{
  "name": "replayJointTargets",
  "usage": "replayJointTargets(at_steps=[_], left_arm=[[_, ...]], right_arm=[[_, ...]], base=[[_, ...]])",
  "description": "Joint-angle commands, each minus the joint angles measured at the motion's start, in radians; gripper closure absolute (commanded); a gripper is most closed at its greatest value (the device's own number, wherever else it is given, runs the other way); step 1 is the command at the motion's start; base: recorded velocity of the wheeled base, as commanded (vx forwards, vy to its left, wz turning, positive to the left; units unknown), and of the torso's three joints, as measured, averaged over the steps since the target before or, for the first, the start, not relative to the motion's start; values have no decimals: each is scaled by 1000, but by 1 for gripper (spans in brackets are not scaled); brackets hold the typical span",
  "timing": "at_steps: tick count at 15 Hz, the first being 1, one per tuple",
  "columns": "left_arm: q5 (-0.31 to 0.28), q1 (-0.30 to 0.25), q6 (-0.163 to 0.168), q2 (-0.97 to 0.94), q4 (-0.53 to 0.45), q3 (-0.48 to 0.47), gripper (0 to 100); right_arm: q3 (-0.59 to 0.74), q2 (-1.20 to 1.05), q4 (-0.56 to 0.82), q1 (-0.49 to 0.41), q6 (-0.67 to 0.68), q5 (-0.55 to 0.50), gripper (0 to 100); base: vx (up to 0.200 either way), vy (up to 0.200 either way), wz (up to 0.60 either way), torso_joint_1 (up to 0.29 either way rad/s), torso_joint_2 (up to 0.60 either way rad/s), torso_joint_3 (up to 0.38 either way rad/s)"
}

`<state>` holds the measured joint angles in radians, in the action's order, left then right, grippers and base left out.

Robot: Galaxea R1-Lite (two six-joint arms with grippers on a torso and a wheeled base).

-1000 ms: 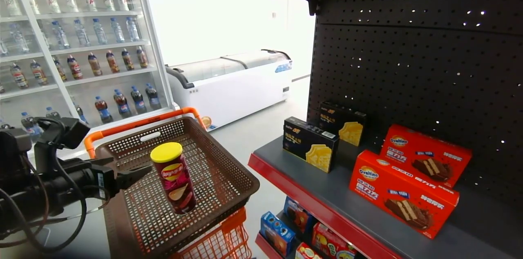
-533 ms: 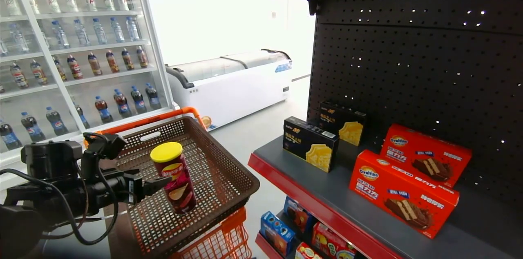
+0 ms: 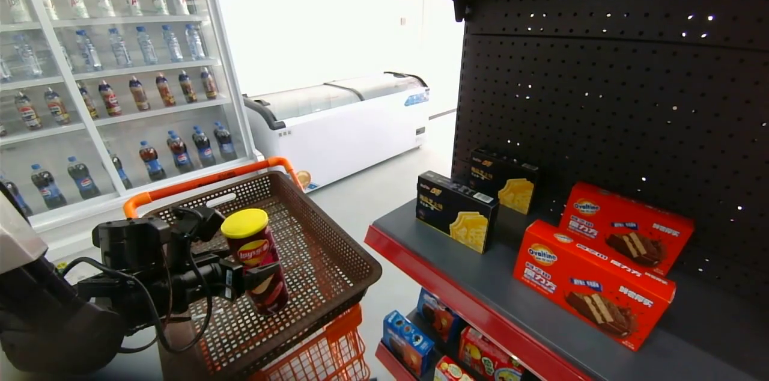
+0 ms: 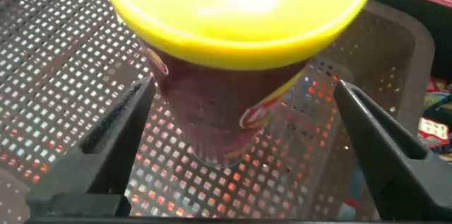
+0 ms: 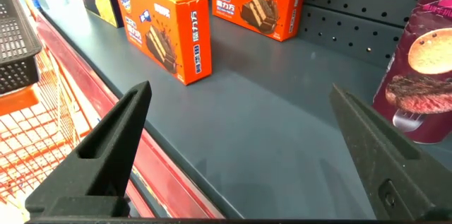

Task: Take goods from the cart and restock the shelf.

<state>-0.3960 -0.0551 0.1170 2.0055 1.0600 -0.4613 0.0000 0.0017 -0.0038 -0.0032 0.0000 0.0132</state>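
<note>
A dark red chips can (image 3: pixel 253 252) with a yellow lid stands upright in the brown mesh basket (image 3: pixel 327 249) on top of the orange cart. My left gripper (image 3: pixel 264 273) is open, one finger on each side of the can at mid height. In the left wrist view the can (image 4: pixel 226 104) fills the gap between the fingers of the left gripper (image 4: pixel 240 146), with some space on both sides. My right gripper (image 5: pixel 240 160) hangs open over the grey shelf board (image 5: pixel 268 132), with nothing between its fingers.
On the shelf (image 3: pixel 480 273) stand two orange boxes (image 3: pixel 592 285) and two black boxes (image 3: pixel 456 211). Another dark red can (image 5: pixel 424 75) stands on the board near my right gripper. A drinks fridge (image 3: pixel 114 86) and a chest freezer (image 3: pixel 342 122) stand behind the cart.
My left arm has moved right along the basket toward the can; its open fingers now sit on either side of it. The can has not moved.
</note>
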Motion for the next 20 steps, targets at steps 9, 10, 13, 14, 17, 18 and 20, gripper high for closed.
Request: replayJointTargets(at_steps=[9,10,13,14,17,18,20], left_arm=[[11,51,53,200,187,-80,0],[34,49,55,219,178,-85,0],[52,51,53,236,183,-89,0],[52,51,53,236,181,-97,0],[55,60,55,239,183,-129,100],[60,60,53,236,181,-131,100],[58,67,50,216,189,-143,100]], right_arm=[[0,0,-1,0,0,1,0],[0,0,-1,0,0,1,0],[0,0,-1,0,0,1,0],[0,0,-1,0,0,1,0],[0,0,-1,0,0,-1,0],[0,0,-1,0,0,1,0],[0,0,-1,0,0,1,0]], base=[[0,0,0,0,0,0],[0,0,0,0,0,0],[0,0,0,0,0,0],[0,0,0,0,0,0],[0,0,0,0,0,0],[0,0,0,0,0,0],[0,0,0,0,0,0]])
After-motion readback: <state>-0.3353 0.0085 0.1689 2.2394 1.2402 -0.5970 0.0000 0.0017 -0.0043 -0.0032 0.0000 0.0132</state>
